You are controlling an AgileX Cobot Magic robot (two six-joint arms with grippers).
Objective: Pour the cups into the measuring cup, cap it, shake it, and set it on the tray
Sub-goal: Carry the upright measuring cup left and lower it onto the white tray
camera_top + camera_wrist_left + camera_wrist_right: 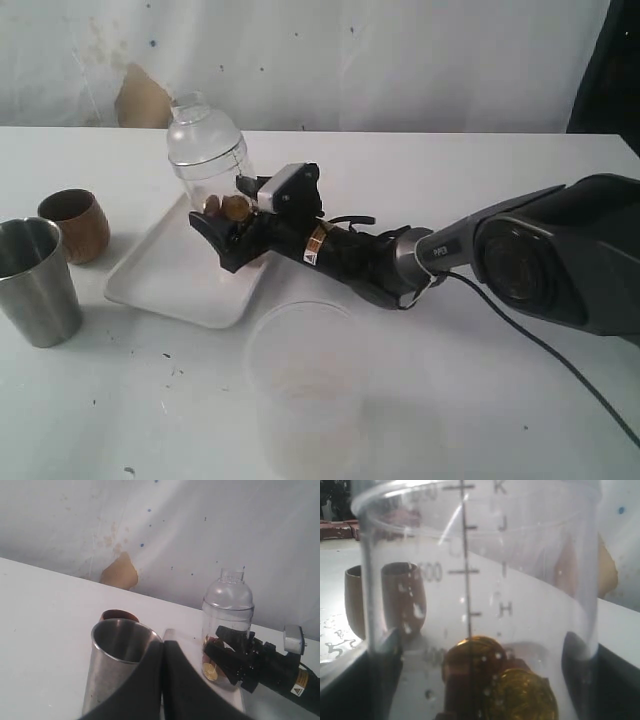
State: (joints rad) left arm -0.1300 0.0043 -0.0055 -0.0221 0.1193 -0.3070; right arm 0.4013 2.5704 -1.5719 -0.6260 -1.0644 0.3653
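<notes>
The clear measuring cup [208, 160], closed by a domed clear cap [200, 118], stands upright at the back of the white tray [175, 280], with golden and brown round pieces [500, 685] in its bottom. My right gripper [216, 228] is shut on its lower part, one finger pressed against each side [482, 672]. The steel tumbler [38, 280] and the brown wooden cup [75, 225] stand upright on the table left of the tray. Near the tumbler [117, 660], my left gripper [162, 680] is shut on nothing.
A wide frosted plastic tub [300, 385] stands at the front of the table, below the right arm [480, 255]. A white wall with a tan patch [140, 100] backs the table.
</notes>
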